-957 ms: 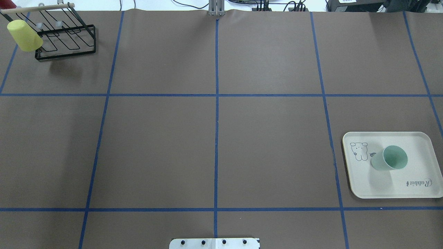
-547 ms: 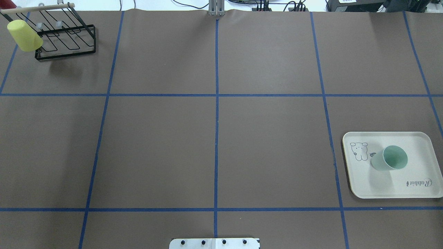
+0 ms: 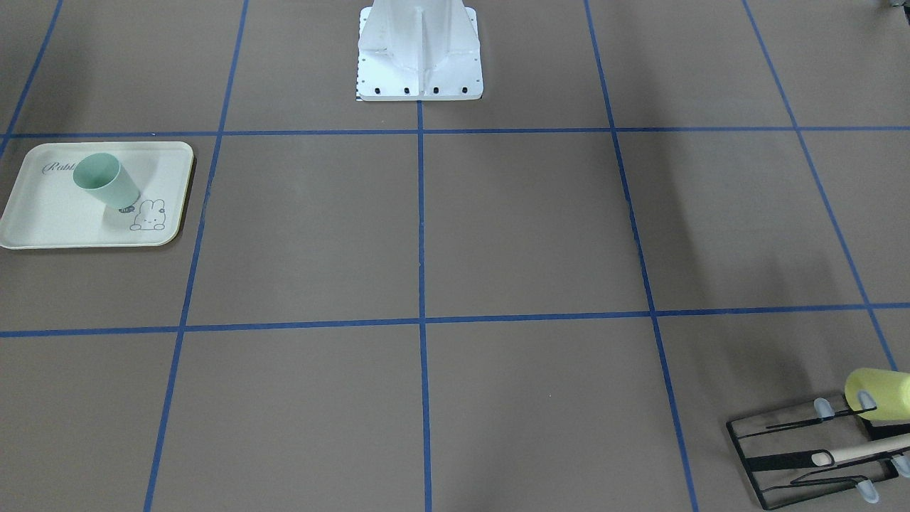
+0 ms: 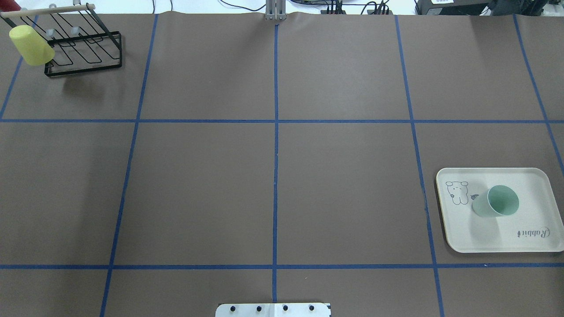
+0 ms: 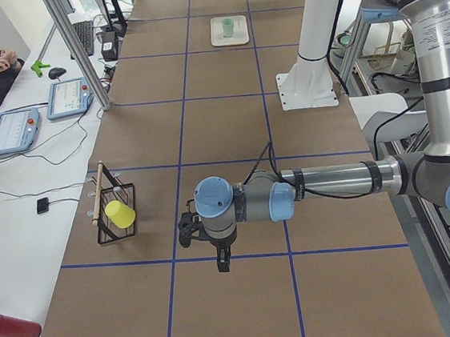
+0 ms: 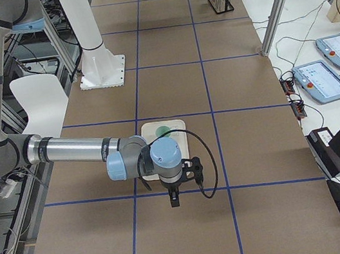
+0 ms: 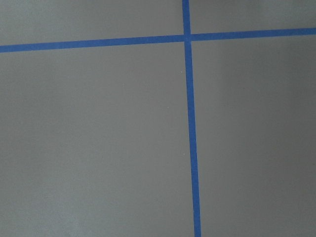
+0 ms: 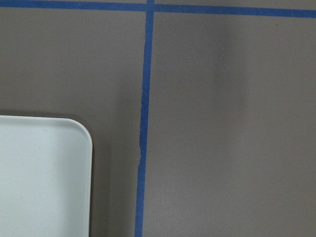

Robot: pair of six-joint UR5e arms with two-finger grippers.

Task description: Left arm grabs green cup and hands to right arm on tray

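Note:
The green cup (image 4: 495,201) stands mouth up on the cream tray (image 4: 528,240) at the near right of the table. It also shows in the front view (image 3: 106,180) on the tray (image 3: 57,227). The left gripper (image 5: 219,262) shows only in the left side view, hanging above the table near the wire rack; I cannot tell if it is open. The right gripper (image 6: 174,199) shows only in the right side view, above the table just beside the tray (image 6: 176,126); I cannot tell its state. The right wrist view shows a tray corner (image 8: 39,177).
A pale yellow cup (image 4: 31,45) hangs on the black wire rack (image 4: 83,48) at the far left corner. The robot's white base plate (image 4: 273,309) sits at the near middle edge. Blue tape lines grid the brown table. An operator sits beside the table.

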